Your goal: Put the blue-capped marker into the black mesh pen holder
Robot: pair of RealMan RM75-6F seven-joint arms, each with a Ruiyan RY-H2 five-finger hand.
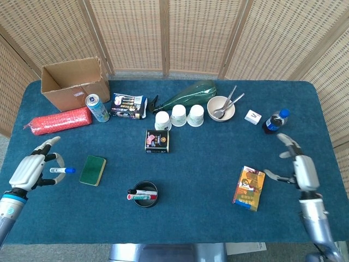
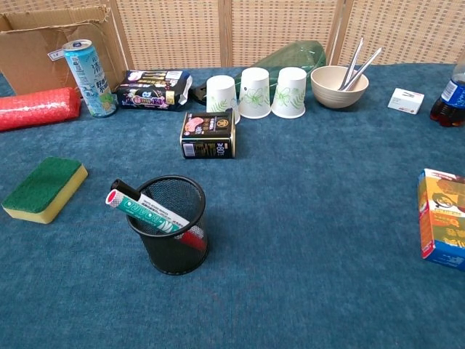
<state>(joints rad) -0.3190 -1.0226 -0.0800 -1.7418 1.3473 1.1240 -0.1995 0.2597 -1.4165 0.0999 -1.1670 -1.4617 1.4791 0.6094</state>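
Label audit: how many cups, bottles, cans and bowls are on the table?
Cups: 3
Bottles: 2
Cans: 1
Bowls: 1
Total: 7

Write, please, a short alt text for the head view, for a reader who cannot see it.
The left hand holds the blue-capped marker at the table's left edge, apart from the black mesh pen holder, which already contains a red-capped marker. The right hand hovers open at the far right, beside a colourful box.
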